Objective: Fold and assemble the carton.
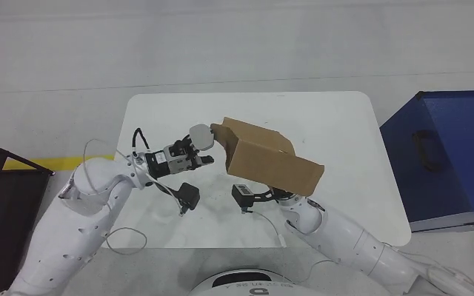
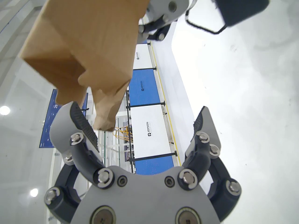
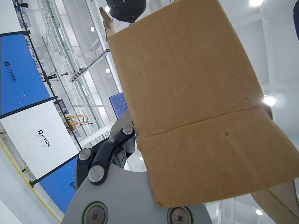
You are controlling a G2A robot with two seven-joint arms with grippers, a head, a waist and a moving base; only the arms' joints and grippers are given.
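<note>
From above, the carton (image 1: 263, 157) hangs over the middle of the worktop (image 1: 348, 118), with its left end just beside the left pincer (image 1: 201, 146). In the left wrist view that pincer is spread wide and holds nothing, and a loose flap (image 2: 105, 108) dangles near one fingertip (image 2: 77, 117). A clean fold likely means pushing the flap square along its crease while the right pincer (image 2: 154, 19) steadies the body. In the right wrist view, cardboard hides the fingertips, but that pincer seems clamped on the carton.
</note>
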